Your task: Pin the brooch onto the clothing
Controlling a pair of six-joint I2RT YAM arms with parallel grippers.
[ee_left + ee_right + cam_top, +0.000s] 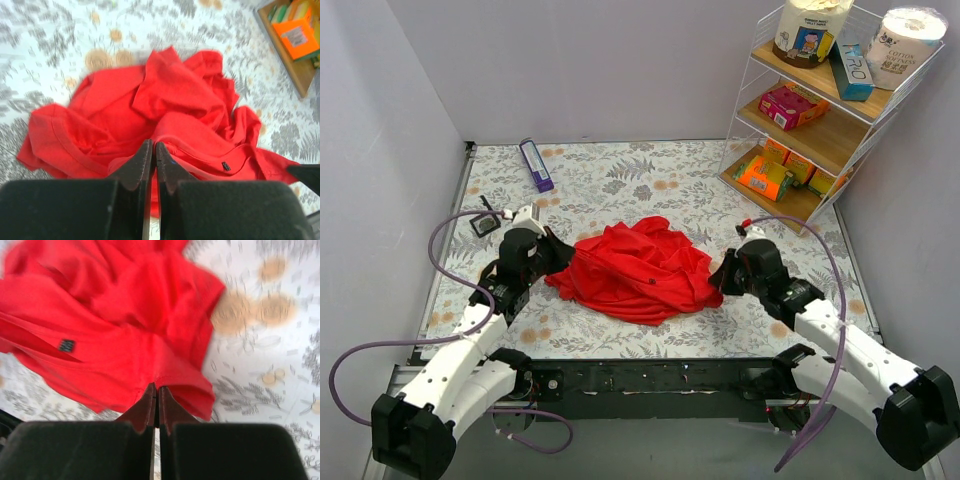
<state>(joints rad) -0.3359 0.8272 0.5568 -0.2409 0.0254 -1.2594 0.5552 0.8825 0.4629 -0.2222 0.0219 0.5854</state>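
The clothing (635,265) is a bright red tank top, crumpled in a heap at the middle of the floral table. A label (651,283) shows as a tiny dark piece on its near part; it also shows in the left wrist view (226,166) and the right wrist view (66,345). My left gripper (558,262) is at the heap's left edge, its jaws shut on a red fold (153,145). My right gripper (720,275) is at the right edge, its jaws shut on the red hem (156,388). The red cloth fills part of both wrist views (165,95) (115,315).
A purple box (536,165) lies at the back left. A small dark object (483,224) sits beside the left arm. A wire shelf rack (820,110) with boxes and jars stands at the back right; its orange box (297,32) shows in the left wrist view. Walls close in the left and back.
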